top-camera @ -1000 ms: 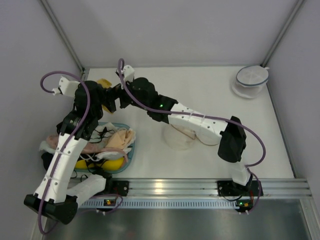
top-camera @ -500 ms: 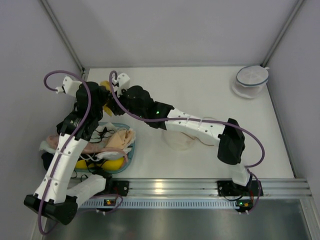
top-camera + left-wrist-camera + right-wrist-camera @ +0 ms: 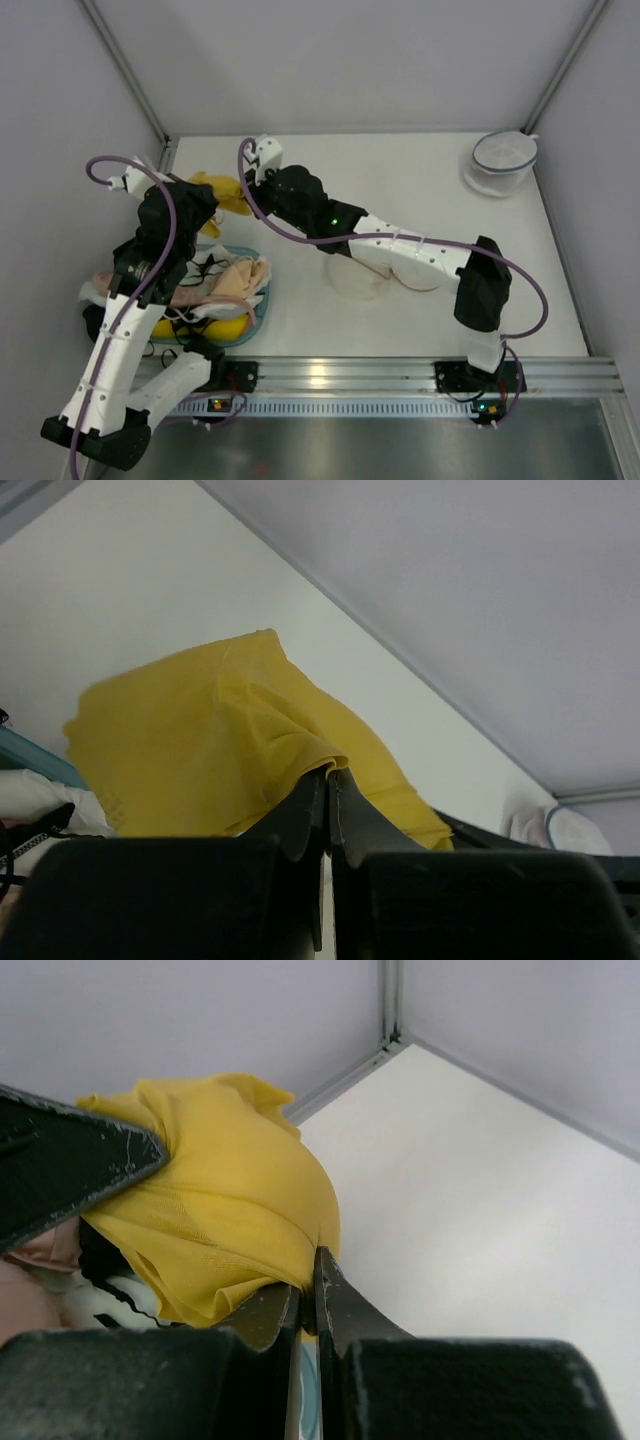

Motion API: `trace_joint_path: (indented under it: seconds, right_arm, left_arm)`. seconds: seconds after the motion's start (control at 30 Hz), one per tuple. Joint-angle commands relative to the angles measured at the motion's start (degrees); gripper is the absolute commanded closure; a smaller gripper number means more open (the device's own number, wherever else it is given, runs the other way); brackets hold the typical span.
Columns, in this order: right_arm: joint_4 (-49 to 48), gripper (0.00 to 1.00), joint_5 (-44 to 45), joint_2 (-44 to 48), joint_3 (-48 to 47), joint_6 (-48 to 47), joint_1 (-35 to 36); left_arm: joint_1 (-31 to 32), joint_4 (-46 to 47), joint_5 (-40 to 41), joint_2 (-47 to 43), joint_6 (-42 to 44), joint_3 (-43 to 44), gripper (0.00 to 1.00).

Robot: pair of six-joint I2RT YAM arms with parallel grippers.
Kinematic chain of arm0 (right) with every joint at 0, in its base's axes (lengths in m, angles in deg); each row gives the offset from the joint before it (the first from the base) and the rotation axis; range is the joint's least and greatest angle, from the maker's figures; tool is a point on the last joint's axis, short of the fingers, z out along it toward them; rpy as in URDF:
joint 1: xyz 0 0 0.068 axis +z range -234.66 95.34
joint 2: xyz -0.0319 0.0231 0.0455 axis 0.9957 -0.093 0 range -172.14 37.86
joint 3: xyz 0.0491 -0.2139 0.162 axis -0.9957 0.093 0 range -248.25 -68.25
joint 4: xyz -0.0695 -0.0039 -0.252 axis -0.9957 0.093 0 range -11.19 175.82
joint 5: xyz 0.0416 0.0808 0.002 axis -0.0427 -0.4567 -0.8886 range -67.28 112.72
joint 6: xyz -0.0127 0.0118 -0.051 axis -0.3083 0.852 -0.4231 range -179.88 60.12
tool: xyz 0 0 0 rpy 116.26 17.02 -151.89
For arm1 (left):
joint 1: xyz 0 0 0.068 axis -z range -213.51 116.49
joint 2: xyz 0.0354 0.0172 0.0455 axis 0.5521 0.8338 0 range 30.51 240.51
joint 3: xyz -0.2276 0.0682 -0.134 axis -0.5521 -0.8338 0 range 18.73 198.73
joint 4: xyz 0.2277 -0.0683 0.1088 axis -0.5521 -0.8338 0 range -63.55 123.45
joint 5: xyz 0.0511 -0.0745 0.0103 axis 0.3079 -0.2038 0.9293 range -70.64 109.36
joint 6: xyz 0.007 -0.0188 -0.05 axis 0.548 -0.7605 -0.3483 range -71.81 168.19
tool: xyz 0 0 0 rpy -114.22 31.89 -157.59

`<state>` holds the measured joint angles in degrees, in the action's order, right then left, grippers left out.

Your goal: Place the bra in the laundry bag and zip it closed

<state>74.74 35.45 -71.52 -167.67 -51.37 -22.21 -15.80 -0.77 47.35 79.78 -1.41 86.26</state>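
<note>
Mustard-yellow soft fabric bra was held up between both grippers near the far-left corner of the white table | left gripper pinched tight on one edge | right gripper clamped on another | round translucent mesh laundry bag lay well apart, partly under the right arm.

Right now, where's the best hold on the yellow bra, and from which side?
The thin fabric edge, not the domed cups, which look too rounded to pinch. Come in from opposite ends, as the left gripper and right gripper do now, each shut on a fold at the edge of the bra. That should hold it spread between them.
</note>
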Motion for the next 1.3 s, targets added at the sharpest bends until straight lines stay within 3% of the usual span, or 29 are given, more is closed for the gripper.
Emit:
trace_joint_path:
  seconds: [0.0, 0.33, 0.53, 0.63, 0.7, 0.77, 0.87, 1.03, 1.27]
  right_arm:
    - [0.6, 1.0, 0.1, 6.0, 0.3, -5.4, -4.2]
    - [7.5, 1.0, 4.9, 14.2, 2.5, -19.2, -5.4]
    - [7.7, 1.0, 8.3, 18.1, 6.4, -19.8, -7.4]
    - [7.2, 1.0, 7.5, 20.8, 9.2, -17.4, -9.1]
    - [7.5, 1.0, 6.2, 21.8, 10.6, -16.0, -10.0]
    - [7.8, 1.0, 2.6, 23.2, 11.3, -15.1, -10.6]
    - [10.2, 1.0, -0.6, 23.8, 10.2, -14.6, -10.6]
    - [17.9, 1.0, -0.6, 21.7, 4.6, -14.3, -11.2]
    - [26.0, 1.0, -1.7, 20.3, 1.2, -14.0, -12.8]
  left_arm:
    - [-0.3, 0.9, -0.4, -2.3, 11.8, 0.7, 1.0]
    - [-0.3, -8.8, -13.5, 2.0, 27.5, 5.7, 0.92]
    - [-0.3, -10.5, -12.9, 2.2, 28.1, 7.8, 0.86]
    - [-0.3, -11.0, -10.9, 2.0, 27.9, 9.0, 0.77]
    - [-0.3, -11.0, -10.9, 1.9, 26.9, 8.9, 0.62]
    - [-0.3, -11.0, -12.2, 2.6, 26.2, 8.7, 0.57]
    - [-0.3, -10.5, -17.3, 4.3, 27.5, 7.6, 0.51]
    - [-0.3, -7.2, -40.0, 9.0, 33.6, 4.7, 0.43]
    - [0.0, -0.1, -42.6, 10.6, 34.0, 2.9, 0.31]
